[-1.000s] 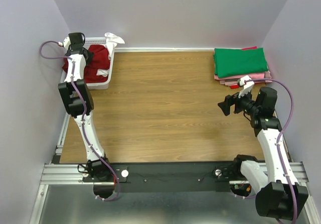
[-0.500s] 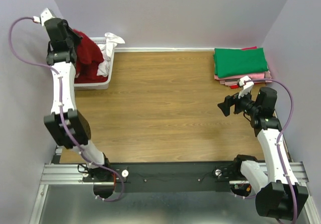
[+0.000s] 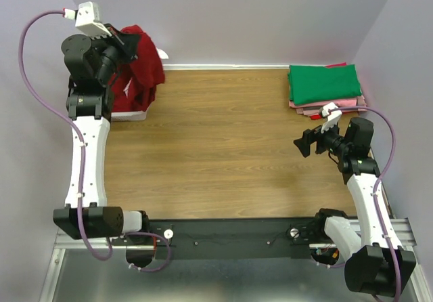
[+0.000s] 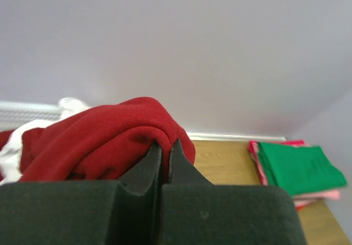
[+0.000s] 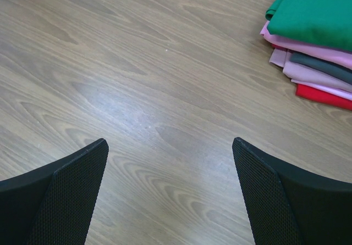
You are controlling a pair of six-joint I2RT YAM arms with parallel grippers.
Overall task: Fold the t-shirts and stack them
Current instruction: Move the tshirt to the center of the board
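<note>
A dark red t-shirt (image 3: 143, 61) hangs in the air at the far left, over the white basket (image 3: 128, 115). My left gripper (image 3: 127, 42) is shut on a fold of it; in the left wrist view the red cloth (image 4: 110, 140) bulges round the pinched fingertips (image 4: 164, 145). A folded stack with a green t-shirt (image 3: 323, 82) on top and pink and red ones below lies at the far right; the stack (image 5: 316, 14) also appears in the right wrist view. My right gripper (image 3: 304, 141) hovers open over bare wood, with nothing between its fingers (image 5: 66, 184).
The wooden table (image 3: 223, 146) runs between the basket and the stack. White cloth (image 4: 69, 105) lies behind the red shirt in the basket. Grey walls close in the back and both sides. The arm bases sit on a rail (image 3: 230, 238) at the near edge.
My left arm has risen out of the basket and swung up and right, lifting the dark red t-shirt with it. The right arm has not moved.
</note>
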